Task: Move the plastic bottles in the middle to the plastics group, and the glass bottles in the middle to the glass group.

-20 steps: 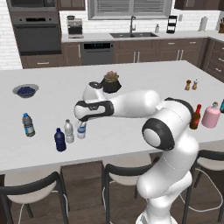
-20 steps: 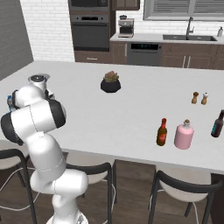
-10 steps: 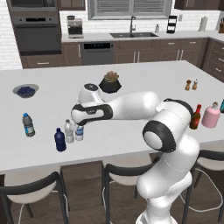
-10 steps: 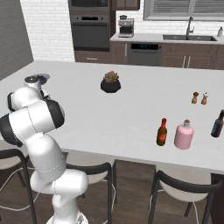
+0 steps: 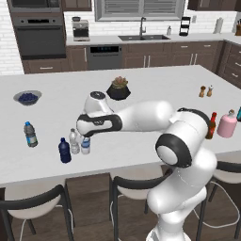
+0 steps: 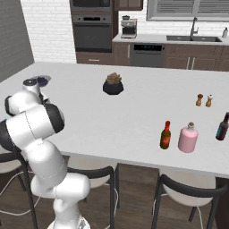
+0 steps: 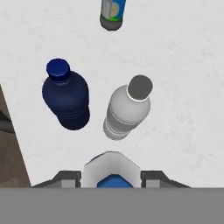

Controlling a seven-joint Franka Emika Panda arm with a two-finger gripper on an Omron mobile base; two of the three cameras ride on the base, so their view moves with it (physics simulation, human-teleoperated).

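In the left base view, the gripper sits at centre left of the frame, pinching a blue-label plastic bottle that stands on the white counter. Touching or just beside it on the left stands the plain greyish plastic bottle, and just left of that the dark navy bottle. The blue-capped grey bottle stands apart at the far left edge.

In the hand view, the held bottle's top shows at bottom centre between the fingers. The greyish bottle is at centre and the navy bottle at centre left.

In the right base view, the red-brown glass bottle stands at centre right, just left of the pink bottle. A darker bottle stands at the right edge.
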